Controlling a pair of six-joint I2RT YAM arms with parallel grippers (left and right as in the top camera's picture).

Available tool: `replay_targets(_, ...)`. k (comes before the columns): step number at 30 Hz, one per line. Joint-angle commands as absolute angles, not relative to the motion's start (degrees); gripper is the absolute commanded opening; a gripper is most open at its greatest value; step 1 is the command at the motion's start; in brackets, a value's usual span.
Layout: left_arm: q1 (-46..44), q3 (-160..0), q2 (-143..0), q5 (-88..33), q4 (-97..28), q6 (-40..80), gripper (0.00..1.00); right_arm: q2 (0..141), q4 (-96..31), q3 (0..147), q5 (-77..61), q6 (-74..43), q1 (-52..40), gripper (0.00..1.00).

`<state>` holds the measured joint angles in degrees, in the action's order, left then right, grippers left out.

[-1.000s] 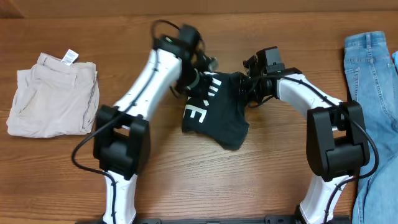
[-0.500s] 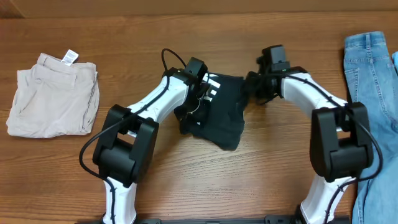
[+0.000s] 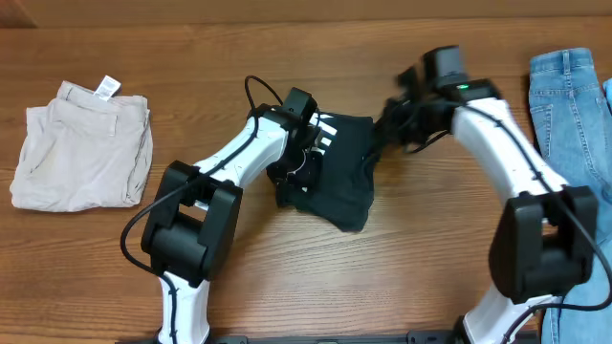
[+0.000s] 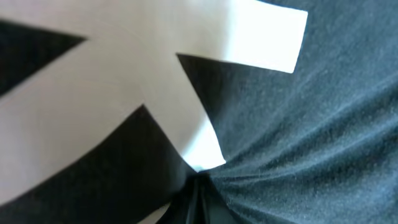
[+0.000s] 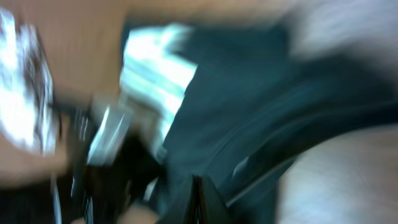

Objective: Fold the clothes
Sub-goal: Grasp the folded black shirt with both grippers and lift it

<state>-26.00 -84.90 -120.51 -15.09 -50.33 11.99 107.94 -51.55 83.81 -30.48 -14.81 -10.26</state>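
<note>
Beige garment: the beige garment lies folded well off to the outer side of your left hand. It is not part of this job.

Left hand: your left hand is down on the shirt's left edge. In the wrist view the dark cloth puckers to a point right at the hand, so I judge it is pinched narrow on the fabric.

T-shirt: the T-shirt sits bunched on the desk between your two hands. It is a rumpled dark heap, and the white lettering is creased just beside the left hand.

Right hand: your right hand is over the shirt's upper right corner, raised well above the desk. The wrist view is smeared with blur, so I cannot tell whether it is wide, narrow or holding cloth.

Jeans: the jeans lie well apart on the outer side of your right hand, untouched.

Done so far: very little, by my reading. There is no flat panel, no clean edge and no sleeve tucked in.

Left to do: nearly everything. You need to spread the shirt flat between the hands, then bring the sides in and double it over.
</note>
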Motion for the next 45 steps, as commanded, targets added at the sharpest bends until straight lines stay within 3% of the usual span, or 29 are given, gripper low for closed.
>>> replay_targets(1, -23.4, -91.6, -123.0, -15.1, -54.4, 12.9, 0.05, 106.8, -56.5, 83.6, -33.8, -9.3, -16.9, 0.04)
replay_targets(4, -21.9, -99.0, -122.9, -15.1, -60.1, 12.8, 0.07, 106.8, -60.5, 83.6, -31.5, -9.0, -19.7, 0.04)
replay_targets(10, -21.2, -103.9, -123.6, -14.4, -58.7, 8.2, 0.25, 106.8, -59.7, 78.9, -23.8, -9.0, -24.6, 0.04)
replay_targets(15, -22.2, -103.6, -128.4, -14.4, -56.9, 7.0, 0.25, 106.8, -52.7, 71.2, -20.1, -9.1, -24.7, 0.07)
replay_targets(18, -22.5, -103.6, -133.2, -14.5, -57.5, 6.4, 0.18, 106.8, -50.7, 65.4, -11.7, -9.1, -24.7, 0.11)
replay_targets(22, -22.2, -103.6, -135.9, -14.3, -58.7, 6.4, 0.16, 106.8, -50.4, 60.5, -3.6, -15.9, -24.4, 0.04)
replay_targets(25, -22.0, -103.6, -136.5, -11.2, -59.7, 6.5, 0.15, 106.8, -54.7, 60.1, 0.8, -24.0, -23.6, 0.04)
replay_targets(30, -21.0, -103.6, -136.5, -9.4, -61.2, 6.4, 0.13, 106.7, -62.7, 63.2, 5.5, -27.2, -23.2, 0.04)
replay_targets(38, -19.1, -104.8, -135.3, -12.9, -64.6, 6.9, 0.11, 103.3, -69.5, 74.9, 1.5, -22.9, -23.2, 0.04)
replay_targets(43, -17.9, -108.9, -131.0, -15.8, -68.9, 6.8, 0.21, 100.5, -67.9, 78.4, -9.5, -13.4, -23.2, 0.05)
replay_targets(45, -17.2, -110.4, -127.8, -16.2, -69.9, 6.9, 0.27, 99.9, -66.9, 78.5, -13.6, -10.2, -23.2, 0.1)
